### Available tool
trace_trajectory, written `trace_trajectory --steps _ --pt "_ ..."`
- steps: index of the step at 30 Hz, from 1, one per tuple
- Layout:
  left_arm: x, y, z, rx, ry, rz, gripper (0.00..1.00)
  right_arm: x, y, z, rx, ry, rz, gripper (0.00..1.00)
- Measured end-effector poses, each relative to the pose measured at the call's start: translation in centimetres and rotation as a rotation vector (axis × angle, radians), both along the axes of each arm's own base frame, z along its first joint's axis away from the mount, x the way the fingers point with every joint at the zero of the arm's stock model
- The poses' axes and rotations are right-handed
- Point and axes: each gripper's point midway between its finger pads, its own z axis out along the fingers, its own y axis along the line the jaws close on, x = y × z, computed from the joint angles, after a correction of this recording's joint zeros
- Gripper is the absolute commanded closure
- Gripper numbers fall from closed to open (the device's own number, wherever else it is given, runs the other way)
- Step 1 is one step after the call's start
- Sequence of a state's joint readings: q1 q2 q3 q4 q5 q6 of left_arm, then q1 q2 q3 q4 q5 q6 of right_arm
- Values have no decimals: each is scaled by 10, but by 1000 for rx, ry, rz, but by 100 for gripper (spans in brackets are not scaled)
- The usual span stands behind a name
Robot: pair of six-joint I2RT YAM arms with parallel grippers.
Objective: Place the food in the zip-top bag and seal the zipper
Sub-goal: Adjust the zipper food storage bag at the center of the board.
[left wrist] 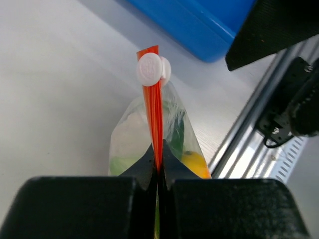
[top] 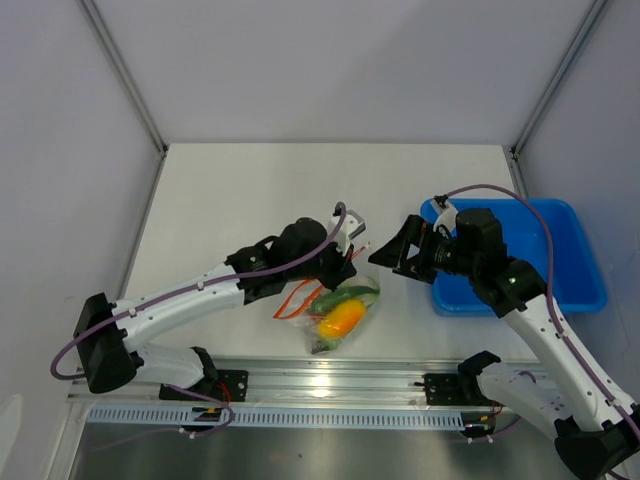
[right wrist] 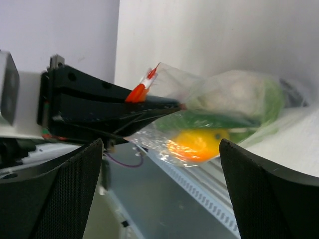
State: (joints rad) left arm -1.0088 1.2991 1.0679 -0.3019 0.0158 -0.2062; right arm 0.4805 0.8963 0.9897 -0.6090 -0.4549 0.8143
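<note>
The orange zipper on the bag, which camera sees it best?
The left wrist camera: the zipper runs straight up from the shut left gripper to its white slider. The right wrist shows only a short orange end; from the top it's thin orange slivers.

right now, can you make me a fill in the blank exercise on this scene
1. The left gripper is ___ on the orange zipper.
2. The right gripper is ___, holding nothing.
3. The yellow fruit lies ___ the bag.
4. The tray is coloured ___.
Missing words: shut; open; inside; blue.
</note>
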Motion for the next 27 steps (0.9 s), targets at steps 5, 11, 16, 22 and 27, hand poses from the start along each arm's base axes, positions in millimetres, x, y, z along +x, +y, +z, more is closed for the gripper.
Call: trace_trajectory --steps 5,11,16,22,27 --pt "-12 0 6 -59 91 -95 99 -4 -13 -13 -69 -118 40 0" --pt "-36 0 18 -160 223 -244 100 -13 -16 -26 -117 -233 182 40" --pt "-54 4 23 -248 342 -366 99 -25 -7 -32 -101 -303 335 51" --pt "-79 4 25 -318 439 -488 99 -36 -1 -30 -54 -389 432 42" --pt "-88 3 32 -353 467 -544 99 -41 6 -21 10 -458 489 44"
